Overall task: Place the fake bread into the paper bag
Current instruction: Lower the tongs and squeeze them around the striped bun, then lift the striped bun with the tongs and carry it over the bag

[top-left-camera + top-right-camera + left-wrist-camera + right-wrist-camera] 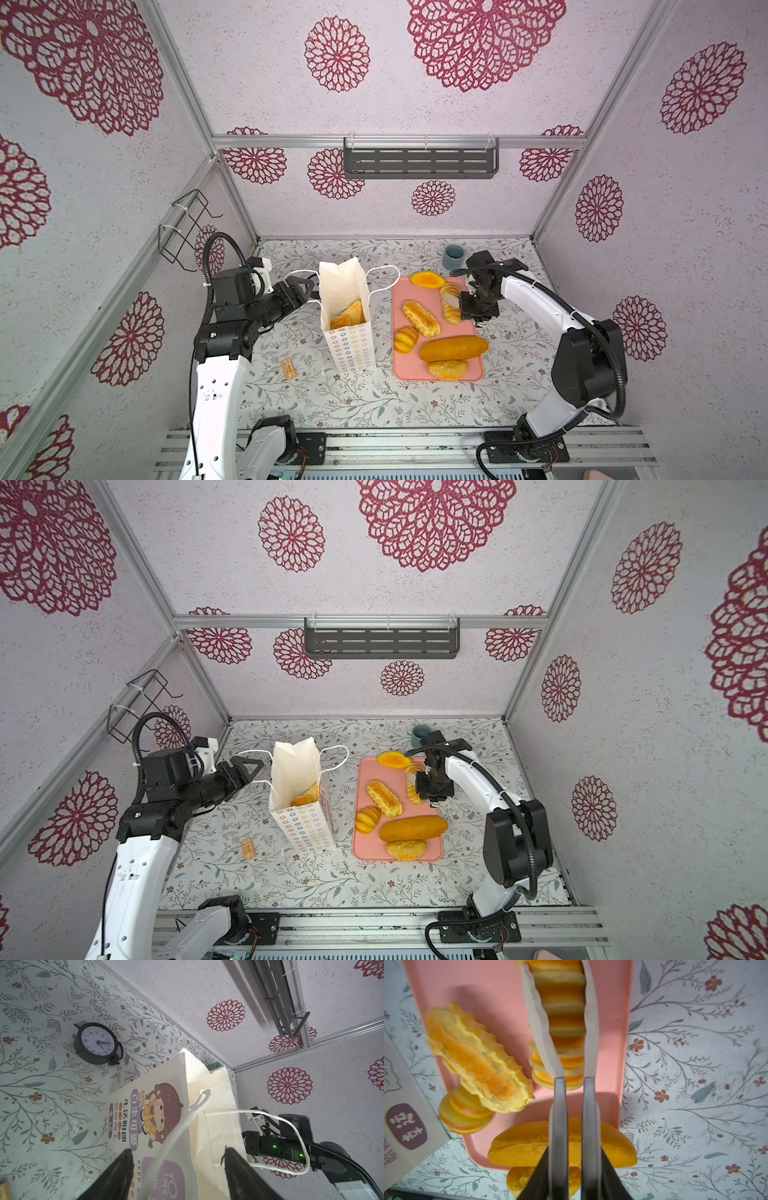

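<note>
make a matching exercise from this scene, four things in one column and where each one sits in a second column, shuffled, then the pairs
Things
1. long smooth loaf
2. ridged long bun
3. tan cracker piece
4. blue-grey cup

Places
a. on the table, left of the paper bag
b. between the fingers of the right claw
c. at the back of the table, beyond the pink tray
d. lying across the pink tray, toward its near end

Pairs: 1-d, 2-b, 3-a, 4-c

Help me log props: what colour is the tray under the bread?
Plain salmon pink; the tray shows best in a top view.
</note>
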`<state>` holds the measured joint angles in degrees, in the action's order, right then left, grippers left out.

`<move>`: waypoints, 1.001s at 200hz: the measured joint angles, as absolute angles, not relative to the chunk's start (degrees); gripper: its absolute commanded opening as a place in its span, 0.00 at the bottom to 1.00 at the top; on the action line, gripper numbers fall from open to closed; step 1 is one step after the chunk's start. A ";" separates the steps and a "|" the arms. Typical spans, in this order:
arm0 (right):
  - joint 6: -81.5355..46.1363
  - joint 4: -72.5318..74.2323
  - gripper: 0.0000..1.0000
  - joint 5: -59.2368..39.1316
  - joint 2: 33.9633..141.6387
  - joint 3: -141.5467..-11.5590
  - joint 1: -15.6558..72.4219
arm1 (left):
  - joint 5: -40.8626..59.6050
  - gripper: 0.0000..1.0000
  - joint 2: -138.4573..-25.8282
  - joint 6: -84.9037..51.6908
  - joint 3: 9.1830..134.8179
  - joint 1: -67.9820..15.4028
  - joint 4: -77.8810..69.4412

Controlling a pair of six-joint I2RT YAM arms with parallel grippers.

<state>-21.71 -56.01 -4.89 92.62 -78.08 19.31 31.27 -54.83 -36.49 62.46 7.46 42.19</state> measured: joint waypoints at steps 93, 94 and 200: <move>-25.19 -52.75 0.22 -9.52 85.01 -77.17 19.16 | 33.63 0.53 -54.76 -38.28 62.52 7.46 42.09; -25.26 -52.66 0.22 -9.63 84.84 -77.17 19.16 | 33.67 0.53 -54.76 -38.35 62.52 7.46 42.04; -28.80 -50.15 0.21 -19.25 77.17 -81.69 18.98 | 34.26 0.14 -54.54 -39.48 62.78 7.46 41.65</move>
